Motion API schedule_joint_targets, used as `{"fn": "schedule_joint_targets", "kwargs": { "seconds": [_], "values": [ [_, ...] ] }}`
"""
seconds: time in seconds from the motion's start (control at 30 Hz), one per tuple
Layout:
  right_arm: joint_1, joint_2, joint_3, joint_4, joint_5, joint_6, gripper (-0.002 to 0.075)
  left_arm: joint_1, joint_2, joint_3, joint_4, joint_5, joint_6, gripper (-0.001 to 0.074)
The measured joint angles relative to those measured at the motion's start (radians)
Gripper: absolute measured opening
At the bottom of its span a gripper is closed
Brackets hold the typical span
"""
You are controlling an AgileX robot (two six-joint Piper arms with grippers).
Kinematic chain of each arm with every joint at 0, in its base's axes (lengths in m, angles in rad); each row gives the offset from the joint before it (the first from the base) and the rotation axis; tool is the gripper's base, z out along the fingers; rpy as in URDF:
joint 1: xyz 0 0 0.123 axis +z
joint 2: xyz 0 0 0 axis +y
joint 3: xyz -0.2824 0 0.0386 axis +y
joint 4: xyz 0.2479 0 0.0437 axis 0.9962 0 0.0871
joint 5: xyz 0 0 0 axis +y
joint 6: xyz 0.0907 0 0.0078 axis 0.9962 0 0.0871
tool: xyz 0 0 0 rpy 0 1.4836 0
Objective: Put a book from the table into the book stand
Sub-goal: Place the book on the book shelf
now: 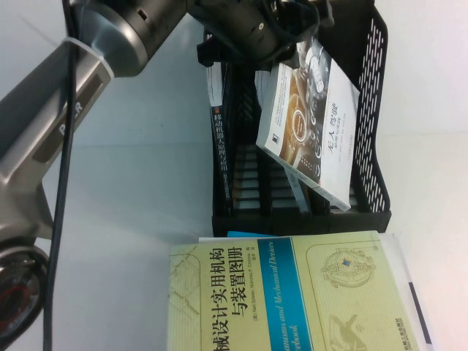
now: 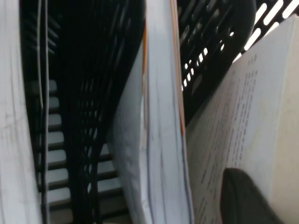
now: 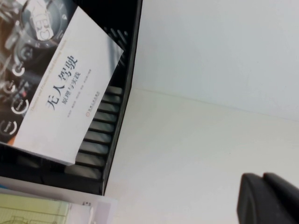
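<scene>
We hold the book (image 1: 311, 124) pinched in our left gripper (image 1: 281, 40), tilted over the book stand (image 1: 373, 110) at the table's (image 1: 131, 183) far edge to slot it in, our right gripper (image 3: 268, 198) closed beside the stand.

one left gripper (image 1: 281, 51) finger hidden behind book (image 1: 311, 121) | right gripper (image 3: 268, 198) cut off (frame edge)

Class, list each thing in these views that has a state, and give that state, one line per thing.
book: tilted, lower edge inside the stand
book stand: upright on the table
black-spined book: standing in the stand's left slot
yellow-green book: lying flat
left tool: at the book's top
right tool: above the table
</scene>
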Motion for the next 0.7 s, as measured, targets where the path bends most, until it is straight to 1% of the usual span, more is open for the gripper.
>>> {"fn": "schedule_joint_targets", "kwargs": {
  "seconds": [0.13, 0.33, 0.43, 0.5, 0.57, 0.63, 0.7],
  "values": [
    [0.0, 0.021, 0.0, 0.0, 0.0, 0.0, 0.0008, -0.027, 0.0, 0.0, 0.046, -0.036, -0.041, 0.0103],
    [0.0, 0.025, 0.0, 0.0, 0.0, 0.0, 0.0008, -0.029, 0.0, 0.0, 0.043, -0.15, -0.074, 0.0113],
    [0.0, 0.025, 0.0, 0.0, 0.0, 0.0, 0.0008, -0.029, 0.0, -0.002, 0.043, -0.184, -0.088, 0.0193],
    [0.0, 0.025, 0.0, 0.0, 0.0, 0.0, 0.0008, -0.025, -0.004, -0.006, 0.043, -0.195, -0.101, 0.0272],
    [0.0, 0.025, 0.0, 0.0, 0.0, 0.0, 0.0008, -0.021, -0.007, -0.01, 0.05, -0.195, -0.105, 0.0326],
    [0.0, 0.025, 0.0, 0.0, 0.0, 0.0, 0.0008, -0.021, -0.007, -0.011, 0.059, -0.195, -0.105, 0.0344],
    [0.0, 0.025, 0.0, 0.0, 0.0, 0.0, 0.0008, -0.021, -0.007, -0.011, 0.061, -0.193, -0.092, 0.0341]
  ]
}}
